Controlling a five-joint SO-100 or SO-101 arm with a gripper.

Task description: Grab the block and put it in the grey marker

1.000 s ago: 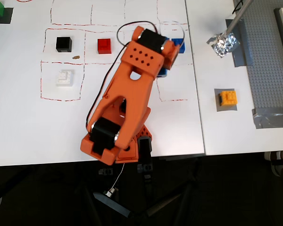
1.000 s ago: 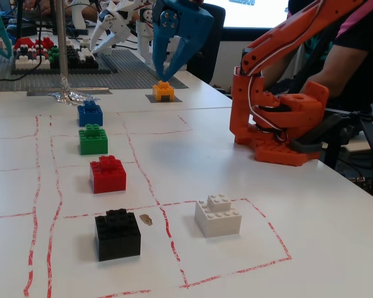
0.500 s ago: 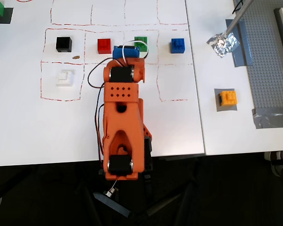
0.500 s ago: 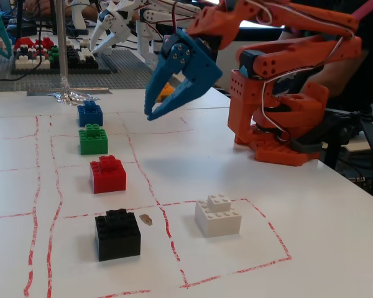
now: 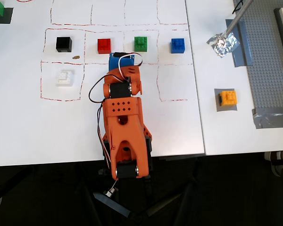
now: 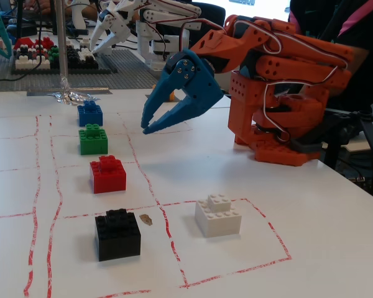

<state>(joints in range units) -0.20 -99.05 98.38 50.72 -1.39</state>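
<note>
The orange-yellow block (image 5: 228,98) sits on the grey marker (image 5: 218,107) at the right of the overhead view, on the second white table. In the fixed view both are hidden behind the arm's blue claw. My gripper (image 5: 120,59) (image 6: 145,130) hangs over the red-lined grid, far left of the block, just below the gap between the red and green blocks. Its fingertips meet, leaving a gap only nearer the hinge, and it holds nothing. The orange arm is folded back over its base.
A row of blocks lies in the grid: black (image 5: 64,44), red (image 5: 104,45), green (image 5: 141,43), blue (image 5: 177,45), with a white one (image 5: 64,77) below. Crumpled foil (image 5: 223,44) and a grey baseplate (image 5: 269,56) lie at the right. Other robot arms stand behind in the fixed view.
The arm swung away from the blue block, leftward in the overhead view, then folded back toward its base. The gripper stayed shut, tips together.
</note>
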